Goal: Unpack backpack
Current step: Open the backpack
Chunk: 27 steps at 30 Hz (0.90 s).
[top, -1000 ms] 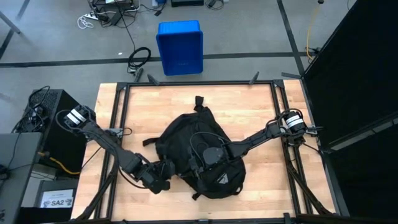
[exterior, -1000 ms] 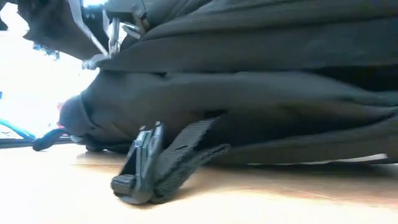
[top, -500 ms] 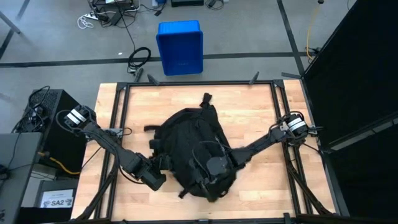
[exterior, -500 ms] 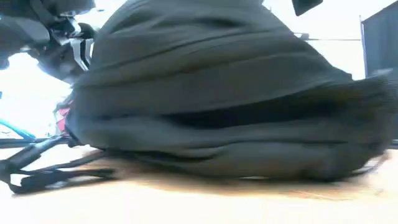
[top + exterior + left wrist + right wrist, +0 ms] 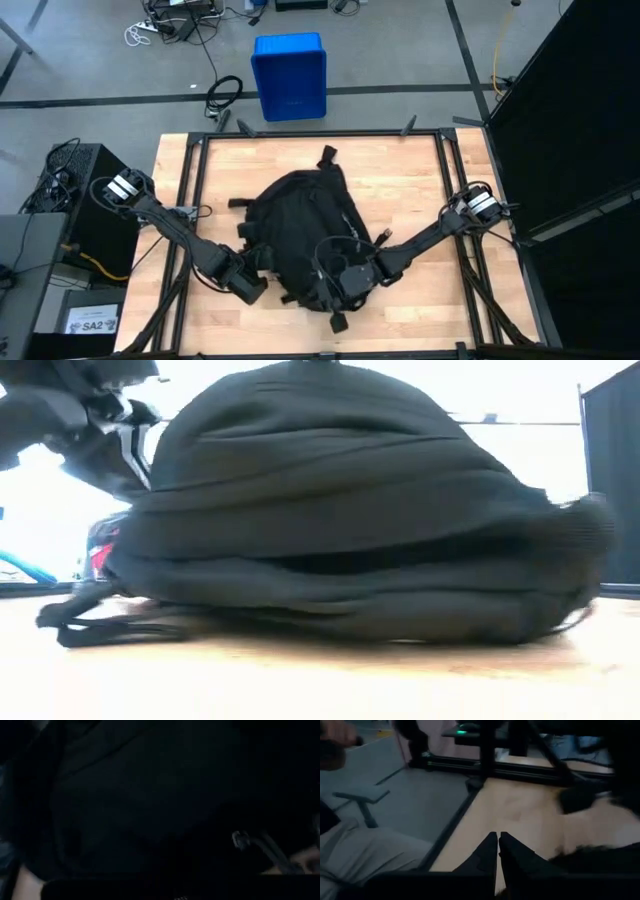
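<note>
The black backpack (image 5: 295,230) lies on its side in the middle of the wooden table (image 5: 420,180), a rounded bulk in the low view (image 5: 350,510). Its loose straps (image 5: 110,628) trail on the wood. My left gripper (image 5: 260,270) is at the backpack's left side. The left wrist view shows only dark fabric (image 5: 125,795) and a metal zipper ring (image 5: 240,839), and its fingers are hidden. My right gripper (image 5: 342,288) is at the backpack's near end. Its fingers (image 5: 498,845) are shut and nothing shows between them. My left gripper is up against the backpack's left side (image 5: 268,262), slanting down from the table's left. The dark fabric hides its fingertips, so I cannot tell whether it has hold of anything. My right gripper lies nearly level over the backpack's near end (image 5: 335,275), coming from the table's right. I cannot tell whether it touches the fabric.
A blue bin (image 5: 289,75) stands on the floor beyond the far edge. Black frame rails (image 5: 190,190) run along the table's sides. A strap end (image 5: 336,322) lies near the front edge. A person's trouser leg (image 5: 365,855) shows beside the table. Bare wood lies far left and right.
My right gripper has moved a little toward the table's near edge. The backpack has rolled and turned with it: its front with the white logo, up before, has gone out of sight, and its near end has swung left. In the low view the buckle strap has left the foreground.
</note>
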Each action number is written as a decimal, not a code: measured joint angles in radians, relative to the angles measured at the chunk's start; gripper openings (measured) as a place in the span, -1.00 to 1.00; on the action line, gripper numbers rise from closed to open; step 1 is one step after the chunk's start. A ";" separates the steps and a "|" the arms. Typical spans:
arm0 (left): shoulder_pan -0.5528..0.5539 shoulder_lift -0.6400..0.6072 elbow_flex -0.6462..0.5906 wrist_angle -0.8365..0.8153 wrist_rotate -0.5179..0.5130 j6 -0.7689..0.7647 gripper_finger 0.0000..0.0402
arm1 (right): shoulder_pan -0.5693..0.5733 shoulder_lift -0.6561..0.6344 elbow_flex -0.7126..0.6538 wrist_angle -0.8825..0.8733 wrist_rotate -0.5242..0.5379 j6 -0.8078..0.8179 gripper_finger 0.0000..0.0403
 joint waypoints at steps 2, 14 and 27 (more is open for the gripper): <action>0.000 0.000 0.014 0.041 0.016 0.043 -1.00 | -0.004 0.000 0.000 -0.025 -0.007 -0.002 -0.97; 0.000 -0.032 0.123 -0.004 -0.058 0.096 -0.88 | -0.039 0.000 0.000 -0.249 0.174 0.044 -0.89; -0.124 -0.097 0.124 0.060 -0.035 -0.038 -0.35 | -0.115 0.002 -0.001 -0.256 0.189 0.060 -0.90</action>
